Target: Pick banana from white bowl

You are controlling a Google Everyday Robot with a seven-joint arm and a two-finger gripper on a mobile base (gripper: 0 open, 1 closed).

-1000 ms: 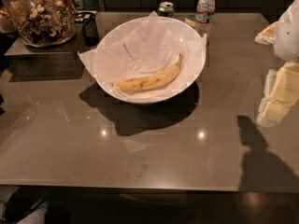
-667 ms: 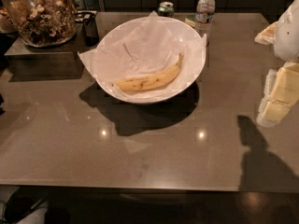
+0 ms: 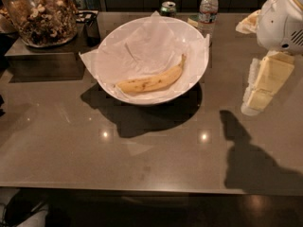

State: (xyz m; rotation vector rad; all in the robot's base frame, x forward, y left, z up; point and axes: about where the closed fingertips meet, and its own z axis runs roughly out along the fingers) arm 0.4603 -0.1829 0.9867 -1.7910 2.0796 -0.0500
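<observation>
The task is at its opening step, the approach. The curved yellow banana with brown speckles (image 3: 151, 82) lies untouched on its side in the large round white bowl (image 3: 187, 26), resting on the crinkled white paper liner (image 3: 142, 51) with its stem end raised toward the right rim. The robot's pale yellow blocky hand (image 3: 259, 91) hangs at the right edge of the view, well apart from the bowl and above the bench, beneath the rounded white robot casing (image 3: 281, 18). It grasps nothing, and it is fully open. The next move, as I judge it, calls for a carry leftward over the rim and then a descent into the bowl, with the hand set across the banana's middle. It should take care not to snag the loose paper or nudge the bowl. The smooth grey-brown bench (image 3: 142, 160) is glossy, throwing back small points of light and carrying the dark shadows of bowl and arm. At its far left a big glass jar of mixed nuts (image 3: 42, 13) stands on a dark low box (image 3: 42, 63). Behind the bowl stand a small metal drink can (image 3: 167, 7) and a clear plastic water bottle (image 3: 208, 6), both near the far rim. The room beyond is dim, with dark fronts along the back.
</observation>
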